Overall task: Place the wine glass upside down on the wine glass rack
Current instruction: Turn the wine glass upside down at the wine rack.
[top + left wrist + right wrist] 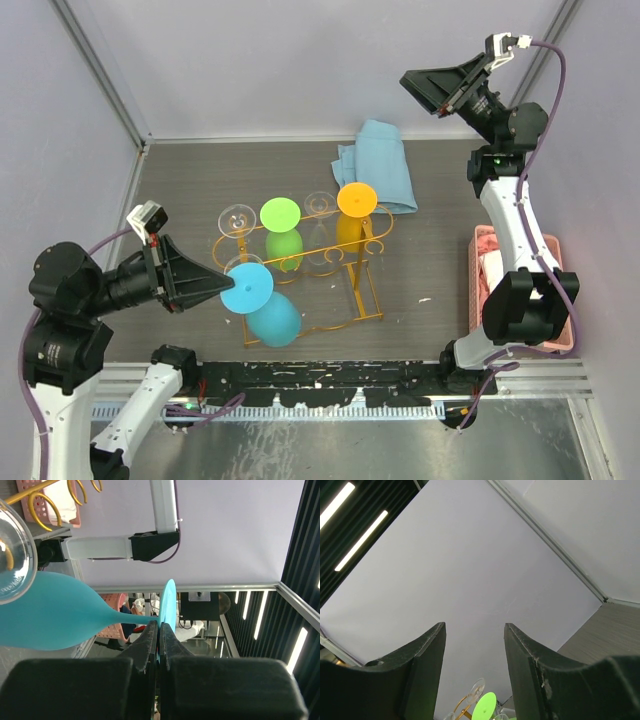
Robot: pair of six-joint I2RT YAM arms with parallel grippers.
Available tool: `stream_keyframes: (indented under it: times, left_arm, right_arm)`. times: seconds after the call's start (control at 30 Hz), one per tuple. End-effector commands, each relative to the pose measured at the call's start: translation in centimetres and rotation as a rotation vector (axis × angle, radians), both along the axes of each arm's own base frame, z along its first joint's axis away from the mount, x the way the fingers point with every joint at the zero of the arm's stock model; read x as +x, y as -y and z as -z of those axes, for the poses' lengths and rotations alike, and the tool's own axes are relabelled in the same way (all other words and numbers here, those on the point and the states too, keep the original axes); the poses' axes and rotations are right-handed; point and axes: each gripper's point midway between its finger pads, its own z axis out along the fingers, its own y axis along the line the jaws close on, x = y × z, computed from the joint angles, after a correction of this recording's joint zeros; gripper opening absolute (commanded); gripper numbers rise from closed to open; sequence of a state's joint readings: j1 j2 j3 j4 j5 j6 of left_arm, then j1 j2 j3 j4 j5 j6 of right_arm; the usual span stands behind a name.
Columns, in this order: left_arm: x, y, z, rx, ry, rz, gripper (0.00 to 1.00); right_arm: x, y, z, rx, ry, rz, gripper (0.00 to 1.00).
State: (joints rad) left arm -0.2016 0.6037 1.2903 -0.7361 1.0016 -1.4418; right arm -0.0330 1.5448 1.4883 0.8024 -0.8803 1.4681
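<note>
The wine glass, of opaque light blue, is held upside down at the near left end of the rack, with its round foot on top and its wide, smooth bowl hanging below. It is clamped by the left gripper, whose jaws are pressed together on the edge of the flat foot. The step in hand is judged to be the hanging itself: the glass is inverted and at the rack, but whether the foot rests on the top rail cannot be told. For the next move the stem must probably be slid sideways into a free loop, with care for the clear glass just beside the bowl, and only then let go. A green glass and an orange glass are seen hanging further along the rack. The right gripper is raised high behind the right end of the rack, its jaws apart and nothing between them.
</note>
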Motion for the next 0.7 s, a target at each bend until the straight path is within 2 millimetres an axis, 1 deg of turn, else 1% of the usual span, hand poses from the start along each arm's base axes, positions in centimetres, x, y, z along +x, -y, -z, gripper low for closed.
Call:
stream_keyframes:
  times: [0.0,0.23,0.4,0.67]
  left_arm:
    - [0.1,0.2,0.3,0.012,0.038,0.029,0.0]
    - [1.5,0.3,0.9,0.04,0.041,0.018,0.0]
    - [2.6,0.4,2.1,0.081,0.033,0.006,0.0]
    - [3.5,0.7,2.6,0.097,0.022,0.028,0.0]
  right_arm:
    - [-0.3,0.3,-0.4,-0.007,0.047,0.02,0.56]
    - [0.3,0.4,0.2,-0.01,0.037,0.024,0.56]
    - [0.6,0.6,0.4,-0.014,0.033,0.027,0.56]
    - [1.3,1.0,0.7,-0.011,0.023,0.03,0.56]
